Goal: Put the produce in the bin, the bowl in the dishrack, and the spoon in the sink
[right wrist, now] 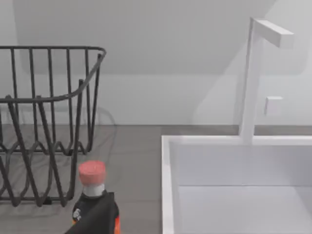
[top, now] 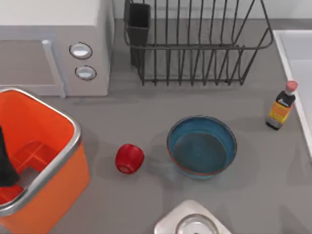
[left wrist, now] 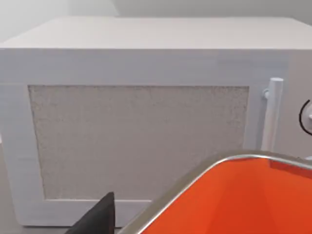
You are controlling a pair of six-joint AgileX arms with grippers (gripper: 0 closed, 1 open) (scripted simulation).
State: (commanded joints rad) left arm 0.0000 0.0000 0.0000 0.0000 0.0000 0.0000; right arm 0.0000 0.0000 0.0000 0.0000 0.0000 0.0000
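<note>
The red produce [top: 129, 158] lies on the counter [top: 146, 112] between the orange bin [top: 48, 165] and the blue bowl [top: 202, 146]. Left gripper [top: 6, 163] hangs over the bin; I cannot tell its opening.

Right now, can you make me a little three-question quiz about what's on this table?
1. True or false: the red produce is already inside the orange bin.
2. Which thing stands nearest the sink?
A. the blue bowl
B. the small bottle with a pink cap
C. the microwave
3. Fill in: the black utensil cup sits at a corner of the ____.

Key
1. False. It lies on the table between the bin and the bowl.
2. B
3. dishrack
</note>
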